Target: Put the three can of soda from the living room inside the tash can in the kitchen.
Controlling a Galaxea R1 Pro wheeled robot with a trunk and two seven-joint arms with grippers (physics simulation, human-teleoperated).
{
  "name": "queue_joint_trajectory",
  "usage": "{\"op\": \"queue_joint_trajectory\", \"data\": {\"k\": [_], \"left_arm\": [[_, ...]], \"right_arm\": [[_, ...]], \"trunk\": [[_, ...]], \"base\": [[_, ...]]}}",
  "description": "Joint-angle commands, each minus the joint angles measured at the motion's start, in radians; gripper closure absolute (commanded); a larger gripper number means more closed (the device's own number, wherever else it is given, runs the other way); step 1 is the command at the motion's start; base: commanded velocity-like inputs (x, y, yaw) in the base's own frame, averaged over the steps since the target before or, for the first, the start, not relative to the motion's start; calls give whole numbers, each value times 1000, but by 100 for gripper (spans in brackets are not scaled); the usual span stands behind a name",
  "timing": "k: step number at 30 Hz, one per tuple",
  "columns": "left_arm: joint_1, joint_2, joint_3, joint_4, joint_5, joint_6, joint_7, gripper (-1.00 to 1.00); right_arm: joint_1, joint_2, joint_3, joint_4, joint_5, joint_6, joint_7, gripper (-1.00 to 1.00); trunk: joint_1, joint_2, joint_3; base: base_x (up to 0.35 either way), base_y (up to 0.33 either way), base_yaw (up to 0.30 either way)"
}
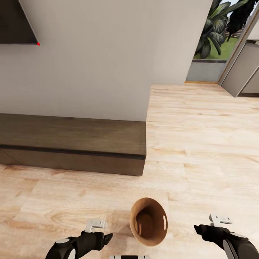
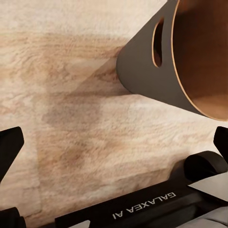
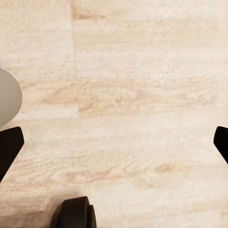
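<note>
The tash can (image 1: 148,221) is standing on the wood floor (image 1: 201,151) between both arms, nearer the left hand (image 1: 108,237). The right hand (image 1: 197,228) is hovering apart; both hands are spread, grasping nothing. A low dark cabinet (image 1: 72,142) is sitting beyond.

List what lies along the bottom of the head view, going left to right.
Left gripper → trash can on the wood floor → right gripper.
</note>
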Motion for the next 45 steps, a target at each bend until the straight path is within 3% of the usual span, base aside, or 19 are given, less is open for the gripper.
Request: {"op": "queue_joint_trajectory", "data": {"k": [1,32,36,38,45], "left_arm": [[0,0,0,0,0,0,0,-100],[0,1,2,0,2,-3,0,-100],[0,0,2,0,2,-3,0,-100],[0,0,2,0,2,-3,0,-100],[0,0,2,0,2,-3,-1,-100]], "right_arm": [[0,0,0,0,0,0,0,-100],[0,1,2,11,1,-6,15,-100],[-70,1,4,16,-19,1,38,-100],[-123,1,5,22,-24,8,103,-100],[-185,9,7,55,-26,11,171,-100]], "trunk": [[0,0,0],[0,0,0],[0,0,0],[0,0,0],[0,0,0]], "base": [[0,0,0],[0,0,0],[0,0,0],[0,0,0],[0,0,0]]}}
